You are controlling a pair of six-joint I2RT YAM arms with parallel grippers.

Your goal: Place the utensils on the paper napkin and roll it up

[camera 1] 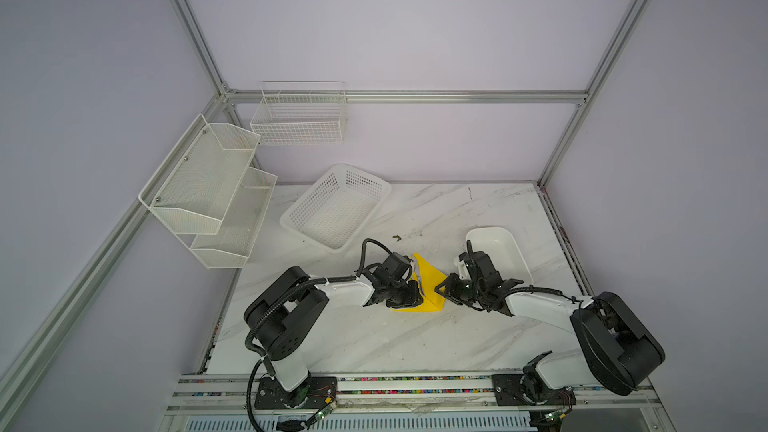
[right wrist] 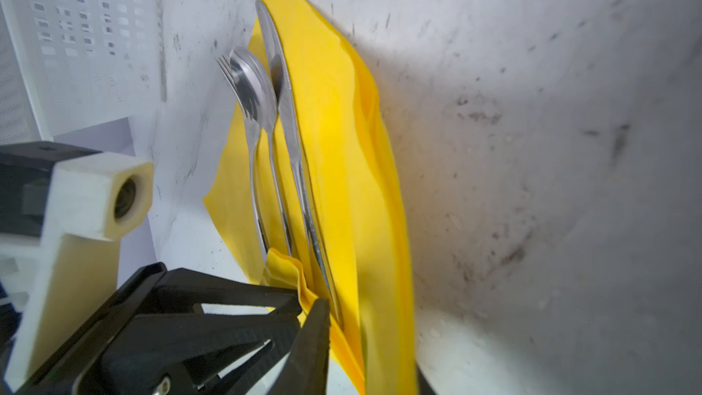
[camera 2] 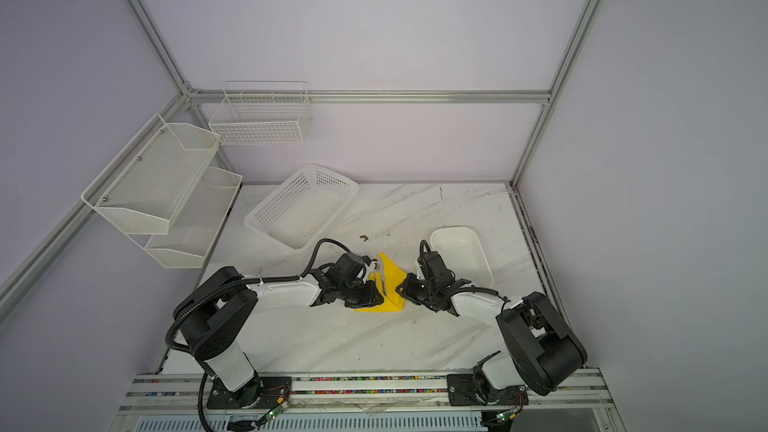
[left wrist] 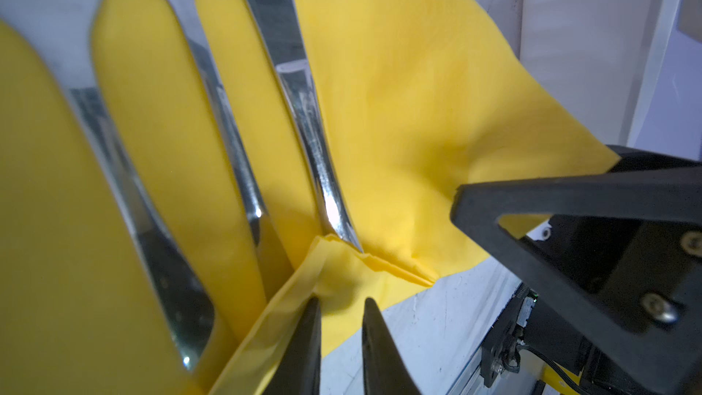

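Observation:
The yellow paper napkin (camera 1: 430, 280) (camera 2: 392, 280) lies mid-table between my two grippers. On it, side by side, rest the utensils: fork (right wrist: 228, 66), spoon (right wrist: 250, 81) and knife (right wrist: 281, 81). Their handles (left wrist: 311, 127) point toward my left gripper (left wrist: 342, 307) (camera 1: 415, 295). Its fingers stand a narrow gap apart at the napkin's near corner. A lifted flap (left wrist: 266, 321) lies against one finger; whether it is pinched does not show. My right gripper (right wrist: 364, 336) (camera 1: 441, 288) is closing on the napkin's opposite edge, which rises into its fingers (left wrist: 569, 191).
A white perforated basket (camera 1: 336, 205) sits behind the napkin to the left. A white plastic tray (camera 1: 498, 251) stands right behind the right wrist. Mesh shelves (camera 1: 208, 184) hang on the left wall and a wire basket (camera 1: 299, 118) on the back wall.

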